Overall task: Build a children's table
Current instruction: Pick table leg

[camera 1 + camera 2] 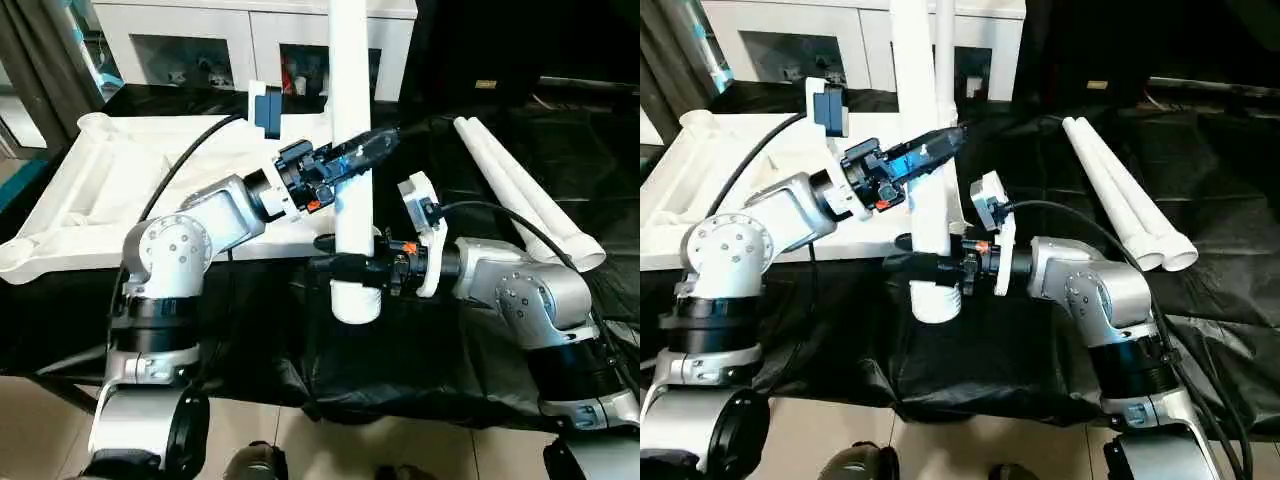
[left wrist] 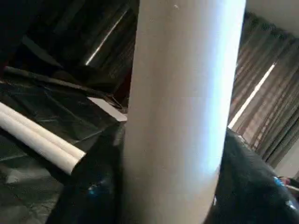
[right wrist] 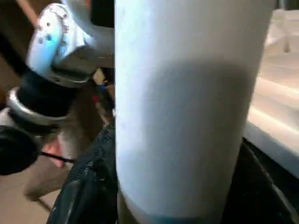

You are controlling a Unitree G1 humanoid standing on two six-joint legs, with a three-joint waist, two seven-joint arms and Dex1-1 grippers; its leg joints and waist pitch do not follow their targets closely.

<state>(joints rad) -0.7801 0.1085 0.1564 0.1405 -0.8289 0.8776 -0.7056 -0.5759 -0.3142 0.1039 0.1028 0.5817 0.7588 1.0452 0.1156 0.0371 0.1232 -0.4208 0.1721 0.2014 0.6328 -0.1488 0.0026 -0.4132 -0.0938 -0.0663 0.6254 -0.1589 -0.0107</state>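
Got one white leg (image 1: 355, 150) standing upright in front of me, my right end effector (image 1: 345, 268) clamped round it near the bottom end and my left end effector (image 1: 362, 152) gripping it higher up. The tabletop (image 1: 120, 180) lies upside down off to my left, two spare legs (image 1: 520, 185) on my right.
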